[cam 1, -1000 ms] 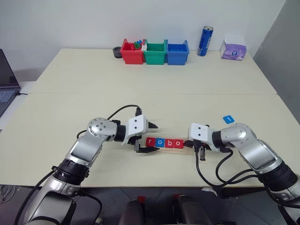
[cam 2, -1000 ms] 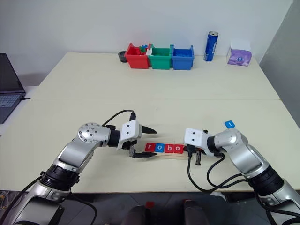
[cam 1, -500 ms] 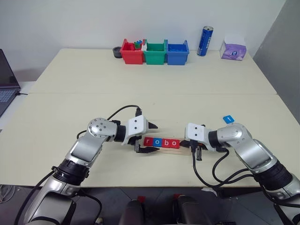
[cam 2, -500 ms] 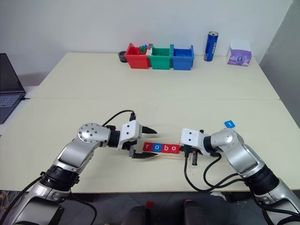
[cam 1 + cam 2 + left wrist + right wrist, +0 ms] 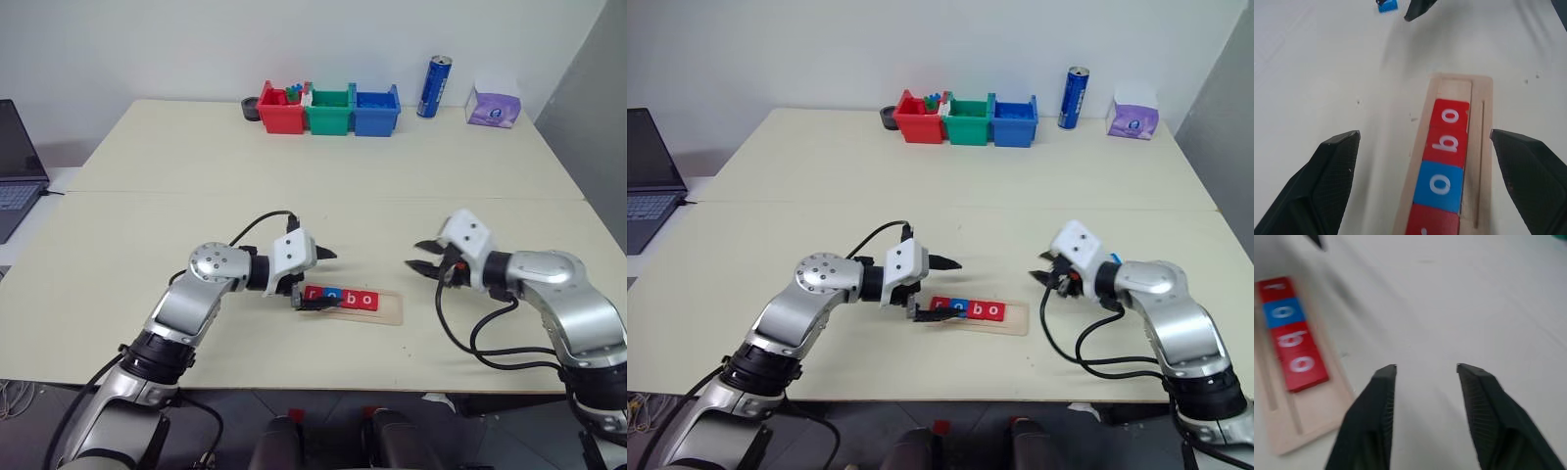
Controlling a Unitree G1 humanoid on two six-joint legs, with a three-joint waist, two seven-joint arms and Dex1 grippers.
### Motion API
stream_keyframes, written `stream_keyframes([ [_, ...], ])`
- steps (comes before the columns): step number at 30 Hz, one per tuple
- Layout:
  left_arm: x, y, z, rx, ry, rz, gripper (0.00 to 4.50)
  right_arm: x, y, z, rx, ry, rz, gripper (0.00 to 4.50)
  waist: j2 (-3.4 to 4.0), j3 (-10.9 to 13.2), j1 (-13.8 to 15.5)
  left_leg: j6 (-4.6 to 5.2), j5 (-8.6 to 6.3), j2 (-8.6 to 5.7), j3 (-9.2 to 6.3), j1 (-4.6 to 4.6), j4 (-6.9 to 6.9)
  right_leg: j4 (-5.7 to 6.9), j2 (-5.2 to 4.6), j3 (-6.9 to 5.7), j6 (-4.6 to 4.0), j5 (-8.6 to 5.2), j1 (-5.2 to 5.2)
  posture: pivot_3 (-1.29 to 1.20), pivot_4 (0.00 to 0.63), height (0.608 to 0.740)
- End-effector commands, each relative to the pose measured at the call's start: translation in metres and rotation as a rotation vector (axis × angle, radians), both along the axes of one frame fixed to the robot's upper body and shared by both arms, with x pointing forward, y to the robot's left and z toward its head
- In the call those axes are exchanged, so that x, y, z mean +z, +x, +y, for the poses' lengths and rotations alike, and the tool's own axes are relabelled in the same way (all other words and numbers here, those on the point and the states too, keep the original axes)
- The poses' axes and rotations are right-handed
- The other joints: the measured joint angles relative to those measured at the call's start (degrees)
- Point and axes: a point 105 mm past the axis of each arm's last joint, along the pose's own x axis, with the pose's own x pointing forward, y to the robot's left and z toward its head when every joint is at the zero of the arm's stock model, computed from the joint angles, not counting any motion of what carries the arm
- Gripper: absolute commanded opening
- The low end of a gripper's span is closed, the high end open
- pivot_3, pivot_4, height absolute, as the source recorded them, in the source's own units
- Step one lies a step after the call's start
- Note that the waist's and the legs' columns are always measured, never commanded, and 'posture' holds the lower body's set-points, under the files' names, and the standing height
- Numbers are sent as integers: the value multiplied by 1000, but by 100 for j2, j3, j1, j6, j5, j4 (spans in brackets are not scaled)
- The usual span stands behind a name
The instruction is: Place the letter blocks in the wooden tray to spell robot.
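Four letter blocks (r, o, b, o) sit in the wooden tray, near-centre of table; far-right slot bare. Left gripper straddles tray's left end, jaws wide, empty. Right gripper has pulled up and right off the tray end, jaws now parted, empty, prob. heading for the blue block.

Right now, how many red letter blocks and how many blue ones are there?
Red letter blocks: 3, all in the wooden tray
Blue letter blocks: 2, one in the tray and one loose block outside it
Total: 5
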Motion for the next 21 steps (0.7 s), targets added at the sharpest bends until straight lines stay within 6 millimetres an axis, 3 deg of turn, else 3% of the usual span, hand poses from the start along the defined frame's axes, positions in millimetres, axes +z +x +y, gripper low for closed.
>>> stream_keyframes([
  [1,20,3,-10,5,-41,-51,4500,14,1,-27,-159,22,-76,3425,0,0,-3,0,0,0,1,0,0,0,0,2,0,0,0,0,150,740],
  [4,25,4,-24,3,-53,-44,4500,14,-1,-45,-266,94,-82,4460,1,0,-17,0,0,1,0,3,-2,0,3,1,0,0,0,0,150,740],
  [7,28,8,-39,6,-52,-52,4500,10,7,-61,-374,100,-86,4460,1,0,-50,0,0,2,0,4,-3,3,5,3,0,0,0,0,150,740],
  [21,43,33,-93,40,-80,-77,4500,-13,47,-87,-438,103,105,4460,3,-1,-67,1,0,-3,6,4,-5,-1,4,8,-1,0,-1,0,150,740],
])
